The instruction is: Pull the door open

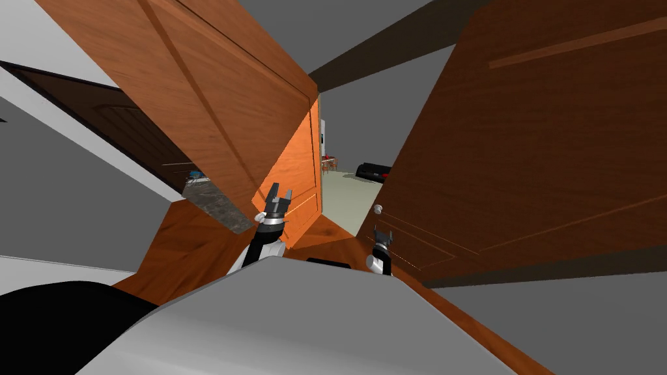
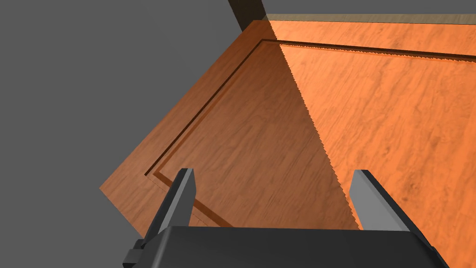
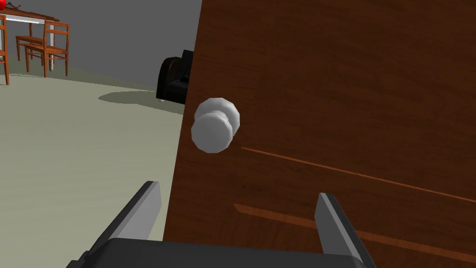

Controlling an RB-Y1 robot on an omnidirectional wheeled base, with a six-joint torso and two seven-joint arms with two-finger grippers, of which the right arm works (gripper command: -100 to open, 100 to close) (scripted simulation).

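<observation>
My R gripper: wide open, empty, near the white knob. The door is big, prob heavy + stiff. I'd grab the slippy-looking knob. L gripper open too.

Right claw close to white knob of brown door

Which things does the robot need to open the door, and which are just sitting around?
For the job: door, white knob, open right gripper.
Just around: wooden chairs, table, black sofa.
</observation>
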